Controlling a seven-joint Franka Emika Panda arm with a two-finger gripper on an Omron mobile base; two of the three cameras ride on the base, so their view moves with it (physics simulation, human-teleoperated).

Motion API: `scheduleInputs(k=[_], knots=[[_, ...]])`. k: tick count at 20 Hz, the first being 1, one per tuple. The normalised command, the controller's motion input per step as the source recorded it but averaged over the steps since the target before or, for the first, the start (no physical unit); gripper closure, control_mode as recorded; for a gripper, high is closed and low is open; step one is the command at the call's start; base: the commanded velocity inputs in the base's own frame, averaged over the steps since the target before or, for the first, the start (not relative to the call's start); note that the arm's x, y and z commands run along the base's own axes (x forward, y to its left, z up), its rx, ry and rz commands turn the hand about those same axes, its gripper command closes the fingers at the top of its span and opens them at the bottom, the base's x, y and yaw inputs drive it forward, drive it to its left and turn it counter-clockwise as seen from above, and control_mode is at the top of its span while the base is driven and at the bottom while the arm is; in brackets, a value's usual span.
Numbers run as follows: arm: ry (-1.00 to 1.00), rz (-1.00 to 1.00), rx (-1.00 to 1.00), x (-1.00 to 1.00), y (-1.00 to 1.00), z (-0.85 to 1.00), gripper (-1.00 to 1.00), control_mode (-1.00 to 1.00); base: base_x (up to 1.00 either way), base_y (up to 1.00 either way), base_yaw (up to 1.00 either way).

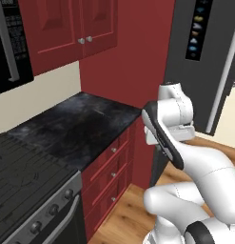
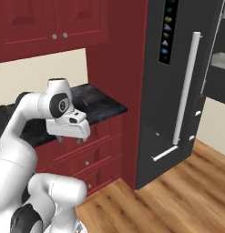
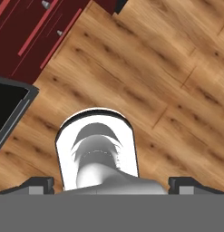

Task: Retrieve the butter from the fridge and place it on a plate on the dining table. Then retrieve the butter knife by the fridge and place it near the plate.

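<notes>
Your claw (image 2: 69, 140) hangs with its jaws spread wide and nothing between them, pointing down at the wooden floor (image 3: 168, 81) in front of the red drawers (image 2: 89, 150). The fridge (image 2: 177, 91) stands just right of the black stone worktop (image 1: 76, 126), its long white handle (image 2: 186, 86) well apart from your claw.

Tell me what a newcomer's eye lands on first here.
The tall dark grey fridge with long white bar handles stands at the right, one door open. Left of it runs a black marbled counter over red drawers. In front, the white arm's open gripper points down at the wooden floor.
</notes>
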Motion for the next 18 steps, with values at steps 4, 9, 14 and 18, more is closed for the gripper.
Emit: scheduleInputs(k=[4,9,14,18], knots=[[0.0,0.0,0.0,0.0,0.0,0.0,-1.0,1.0,0.14,0.0,0.01],[0.0,0.0,0.0,0.0,0.0,0.0,-1.0,1.0,0.32,-0.21,0.12],[0.0,0.0,0.0,0.0,0.0,0.0,-1.0,1.0,0.15,-0.1,0.09],[0.0,0.0,0.0,0.0,0.0,0.0,-1.0,1.0,0.38,0.35,0.3]])
